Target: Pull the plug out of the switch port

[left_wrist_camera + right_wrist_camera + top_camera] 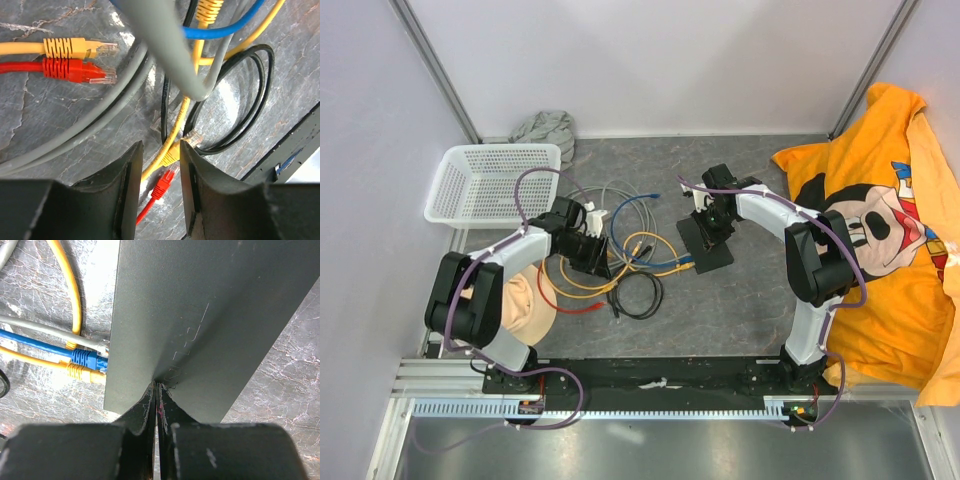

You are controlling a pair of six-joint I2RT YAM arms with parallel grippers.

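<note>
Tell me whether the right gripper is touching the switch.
Touching. The right wrist view shows the right gripper shut, its tips pressed onto the top of the switch.

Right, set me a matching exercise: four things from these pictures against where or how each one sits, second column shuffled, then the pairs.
1 blue plug
2 red plug
3 right hand
4 white basket

A far left of the table
B shut, tips on the switch
C plugged into the switch's edge
D loose beside a yellow plug

Pairs: 1-C, 2-D, 3-B, 4-A
</note>
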